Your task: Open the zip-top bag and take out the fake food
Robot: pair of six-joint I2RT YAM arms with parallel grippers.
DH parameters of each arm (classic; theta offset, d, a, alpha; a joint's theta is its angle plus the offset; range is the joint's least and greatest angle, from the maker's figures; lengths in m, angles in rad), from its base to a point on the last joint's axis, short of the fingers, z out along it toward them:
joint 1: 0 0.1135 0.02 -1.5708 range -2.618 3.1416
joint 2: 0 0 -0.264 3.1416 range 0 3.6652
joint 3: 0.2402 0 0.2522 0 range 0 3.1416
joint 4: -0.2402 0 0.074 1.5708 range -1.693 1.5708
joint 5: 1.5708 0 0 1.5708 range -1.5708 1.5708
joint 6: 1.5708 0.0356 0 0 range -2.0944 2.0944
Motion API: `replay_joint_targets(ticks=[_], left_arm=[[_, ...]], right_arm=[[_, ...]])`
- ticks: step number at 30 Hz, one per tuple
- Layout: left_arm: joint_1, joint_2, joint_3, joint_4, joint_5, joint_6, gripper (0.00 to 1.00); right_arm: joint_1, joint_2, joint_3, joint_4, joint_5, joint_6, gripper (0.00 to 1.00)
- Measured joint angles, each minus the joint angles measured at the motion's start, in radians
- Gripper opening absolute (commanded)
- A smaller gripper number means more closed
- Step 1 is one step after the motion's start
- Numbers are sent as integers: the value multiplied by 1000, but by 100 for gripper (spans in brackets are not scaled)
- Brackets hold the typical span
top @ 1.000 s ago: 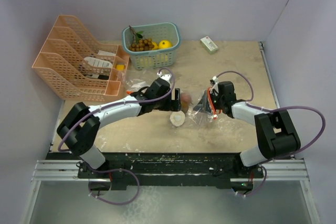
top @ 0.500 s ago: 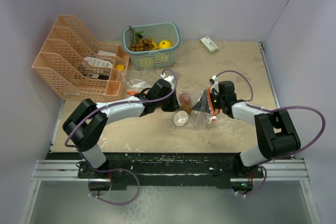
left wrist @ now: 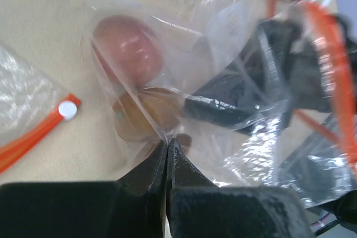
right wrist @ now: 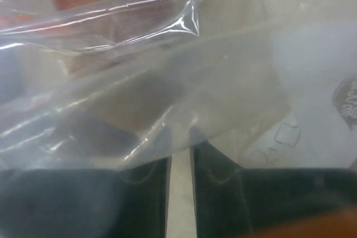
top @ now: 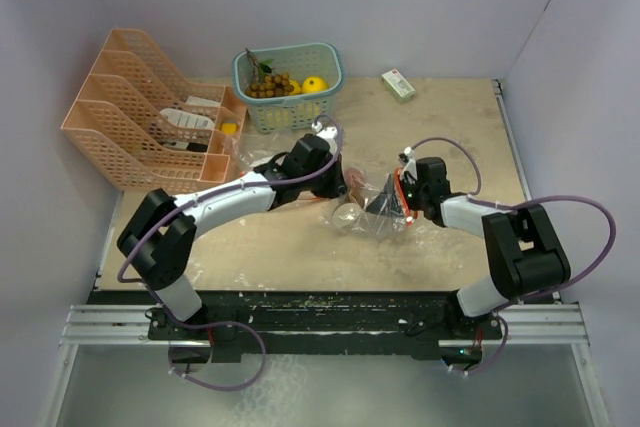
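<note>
Left wrist view first. Noted left gripper (left wrist: 167,143) pinched fully shut on a fold of the zip-top bag (left wrist: 217,20), near middle of tabletop (top: 440,127). Found right gripper (right wrist: 179,165) closed to a narrow gap, reaching past the orange zip strip into the bag. Judged purpose: left gripper holds the bag, right reaches inside for the fake food.

Counted fake food (left wrist: 131,59) inside bag: at least three, red piece (left wrist: 127,45) touching brown piece (left wrist: 148,112). Spotted one pale round piece (top: 345,217) at bag's left edge; cannot tell whether inside.

Logged one basket (top: 300,115) at back edge, holding one brown cluster (top: 270,84) and two yellow fruits (top: 314,84). Logged one spare bag (left wrist: 28,110) just beside.
</note>
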Motion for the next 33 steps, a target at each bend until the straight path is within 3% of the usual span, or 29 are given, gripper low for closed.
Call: replay_joint_targets(ticks=[6,19,22,28,33], left_arm=[[-28,-45,119,-24,-40,85,0],[-37,-68,51,-86,-113,85,0],[-37,-68,39,-95,-124,72,0],[-32,-63,0,-93,-129,38,0],[-31,-50,-3,-87,-128,23,0]], right_arm=[[-3,16,-13,5,0,0,24],[-3,-56,-15,9,-1,-17,38],[-3,-74,-15,0,0,-35,46],[-3,-89,-15,-4,-3,-80,73],[-3,-80,-15,-4,-46,-128,81]])
